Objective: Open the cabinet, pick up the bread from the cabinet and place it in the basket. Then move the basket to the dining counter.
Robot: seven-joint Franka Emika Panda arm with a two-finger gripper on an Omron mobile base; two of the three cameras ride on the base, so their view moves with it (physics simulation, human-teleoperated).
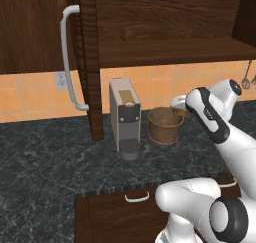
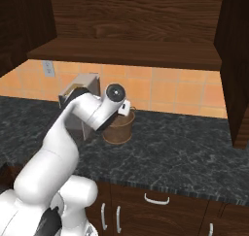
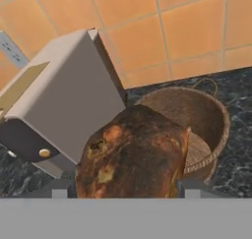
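My gripper [image 3: 129, 186] is shut on the bread [image 3: 133, 154], a golden-brown speckled bun that hangs just above the near rim of the basket [image 3: 197, 115]. The round brown woven basket [image 1: 164, 124] stands on the black granite counter, right of the coffee machine, and the hand [image 1: 177, 103] hovers over its right edge. From the right base, the wrist [image 2: 125, 107] covers the top of the basket [image 2: 119, 128]. The cabinet [image 1: 170, 49] above stands open, its door [image 1: 87, 62] swung out edge-on with a curved silver handle [image 1: 69, 57]. The dining counter is out of view.
A grey boxy coffee machine [image 1: 125, 117] stands close to the basket's left. The open door's lower edge hangs left of the machine. Low drawers [image 1: 135, 197] sit under the black granite counter [image 1: 50, 162]. Utensils [image 1: 246, 79] hang on the tiled wall at far right.
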